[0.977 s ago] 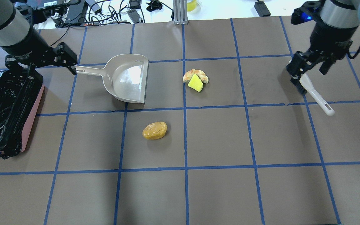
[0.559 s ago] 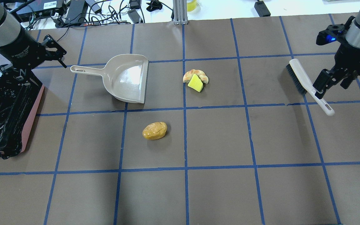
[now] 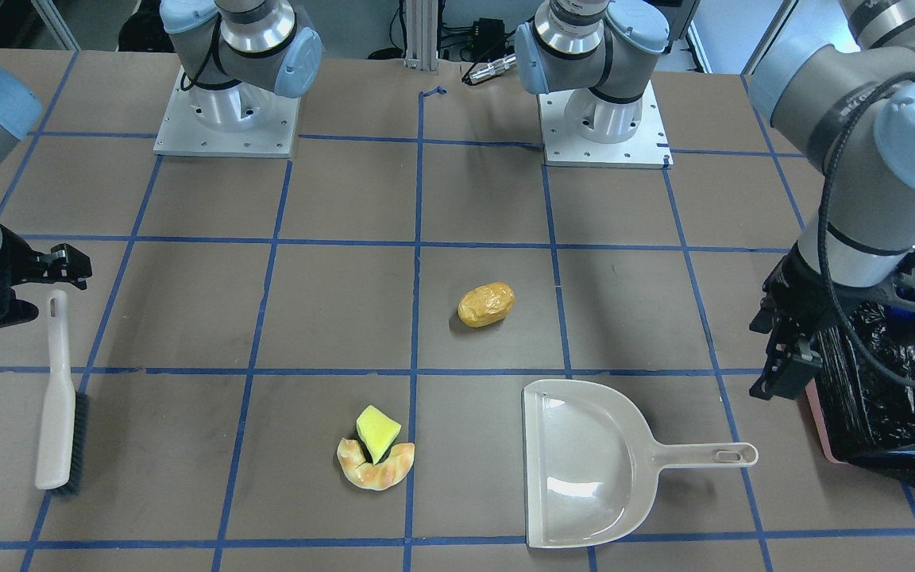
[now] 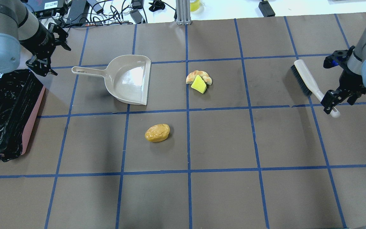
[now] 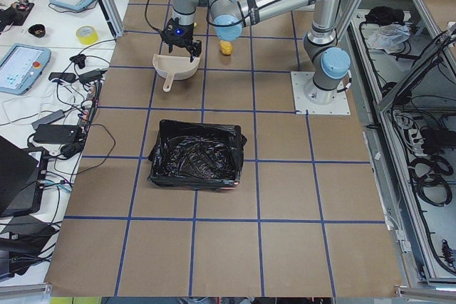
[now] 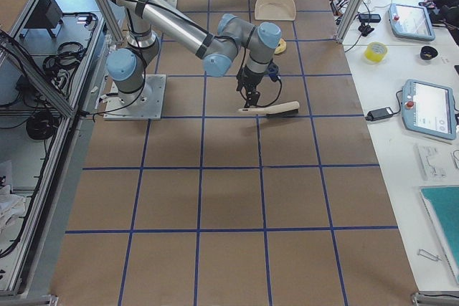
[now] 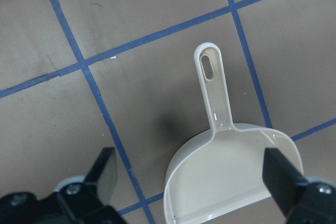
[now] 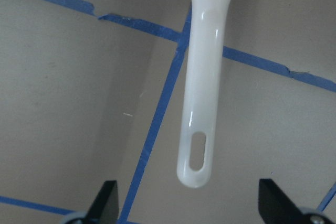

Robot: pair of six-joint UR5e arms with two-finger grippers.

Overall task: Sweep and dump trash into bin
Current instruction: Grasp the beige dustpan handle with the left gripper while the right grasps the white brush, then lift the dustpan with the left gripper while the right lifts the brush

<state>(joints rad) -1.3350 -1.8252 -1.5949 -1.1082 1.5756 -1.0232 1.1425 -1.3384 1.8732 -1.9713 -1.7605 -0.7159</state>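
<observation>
- Three pieces of trash lie on the table [image 4: 221,197], none in the dustpan [image 4: 129,79] or the bin [image 4: 2,111]
- The potato lump [image 4: 157,133] sits near the middle. The croissant piece [image 4: 207,78] and sponge wedge [image 4: 199,84] touch each other farther back, just right of the dustpan's open mouth
- The left gripper [image 4: 63,62] hovers at the far left with its jaws spread wide, holding nothing; the dustpan's handle lies below it, untouched
- The right gripper [image 4: 329,102] hangs over the handle end of the brush [image 4: 305,79] at the right, also wide open and empty
- The bin stands at the left edge, well apart from the trash
- The task looks barely begun: both tools need gripping, then all three pieces swept in and tipped out
</observation>
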